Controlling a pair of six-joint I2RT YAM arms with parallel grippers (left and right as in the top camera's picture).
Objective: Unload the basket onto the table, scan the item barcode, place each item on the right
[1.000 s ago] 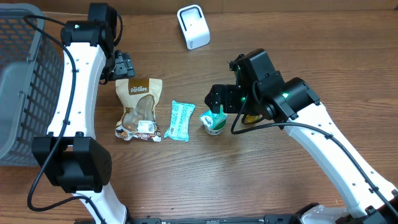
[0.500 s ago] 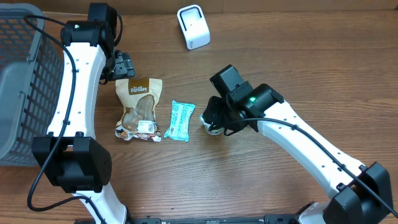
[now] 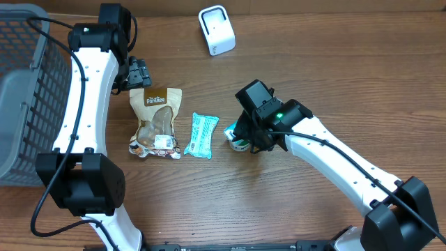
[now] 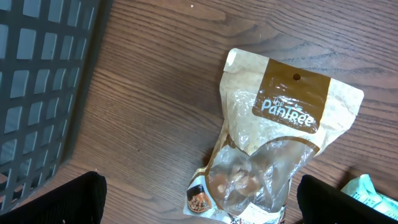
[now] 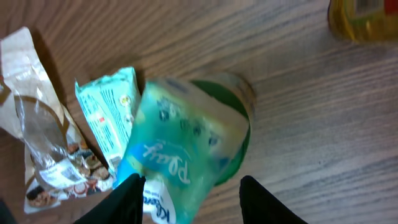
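A green and white yogurt cup [image 5: 186,137] stands blurred between the fingers of my right gripper [image 5: 189,180], which is part open. From overhead the cup [image 3: 235,141] peeks out at the left of that gripper [image 3: 245,136], right of a teal packet [image 3: 201,134]. The white barcode scanner [image 3: 217,29] stands at the back of the table. My left gripper [image 4: 199,202] hangs wide open over the top of a brown Pantree snack pouch [image 4: 273,143], holding nothing.
A grey mesh basket [image 3: 24,90] fills the left edge. A yellow object [image 5: 364,18] lies just beyond the cup on its right. The snack pouch [image 3: 156,122] and the teal packet lie side by side between the arms.
My right arm has swung left and down over the cup, and its jaws have partly closed. The cup still stands upright. The left arm has not moved.
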